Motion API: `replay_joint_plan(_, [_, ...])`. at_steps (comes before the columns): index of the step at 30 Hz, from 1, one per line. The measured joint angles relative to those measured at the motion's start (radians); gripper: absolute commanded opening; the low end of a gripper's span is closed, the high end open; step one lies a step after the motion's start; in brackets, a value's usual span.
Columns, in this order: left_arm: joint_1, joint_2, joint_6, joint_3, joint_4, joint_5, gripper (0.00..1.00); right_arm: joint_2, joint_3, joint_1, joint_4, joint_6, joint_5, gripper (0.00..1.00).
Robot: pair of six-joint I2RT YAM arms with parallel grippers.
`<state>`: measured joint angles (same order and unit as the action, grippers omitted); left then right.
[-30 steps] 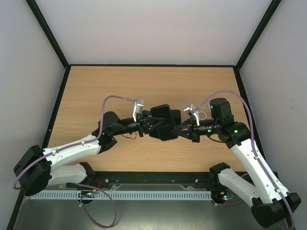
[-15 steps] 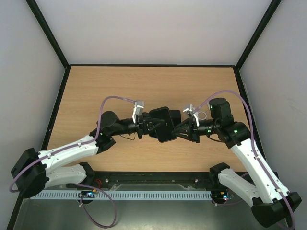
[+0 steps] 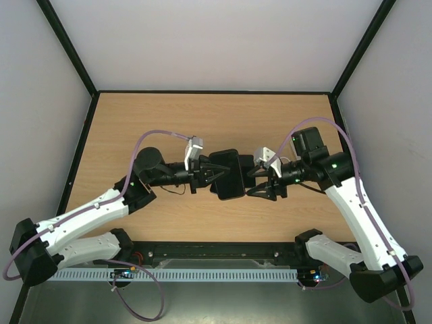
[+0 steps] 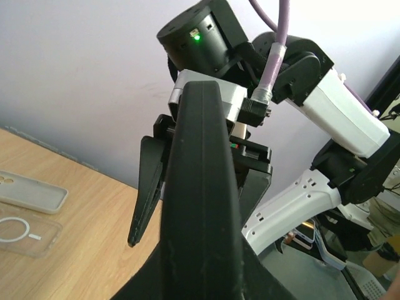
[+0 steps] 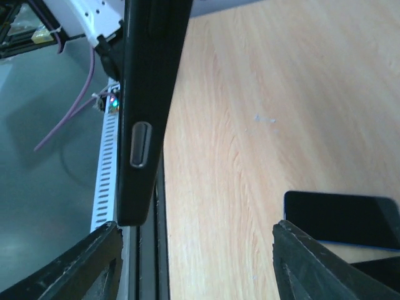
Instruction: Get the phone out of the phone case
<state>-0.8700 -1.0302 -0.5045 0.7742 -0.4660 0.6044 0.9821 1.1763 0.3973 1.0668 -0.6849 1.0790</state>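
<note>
The matte black phone case (image 3: 227, 177) hangs above the middle of the table, held on edge. My left gripper (image 3: 213, 177) is shut on its left end. In the left wrist view the case's edge (image 4: 201, 187) fills the centre between my fingers. Just to the right of the case, my right gripper (image 3: 254, 182) stands open with nothing in it. The right wrist view shows the case's side with a button (image 5: 141, 144) at upper left, apart from the spread fingers (image 5: 94, 262). Whether the phone is inside the case I cannot tell.
A glossy black phone (image 5: 340, 215) lies flat on the table under the right gripper, also seen behind the case (image 3: 247, 164). One grey case and one clear case (image 4: 28, 197) lie on the wood in the left wrist view. A black rail (image 3: 216, 251) runs along the near edge.
My right gripper has opened and let go of the phone case. My left gripper has shut fully on the case's left end and still holds it up.
</note>
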Motion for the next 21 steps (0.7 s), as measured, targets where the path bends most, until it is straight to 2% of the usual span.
replay_joint_plan(5, [0.000, -0.005, -0.013, 0.000, 0.024, 0.022, 0.03, 0.018, -0.001, 0.004, 0.076, -0.092, 0.005, 0.54])
replay_joint_plan(12, [0.000, -0.027, -0.040, 0.011, 0.004, 0.036, 0.03, -0.014, -0.001, 0.019, 0.105, -0.132, 0.021, 0.52])
replay_joint_plan(21, [-0.003, -0.066, -0.078, 0.011, -0.056, 0.047, 0.03, -0.014, -0.014, 0.043, 0.116, -0.158, 0.050, 0.36])
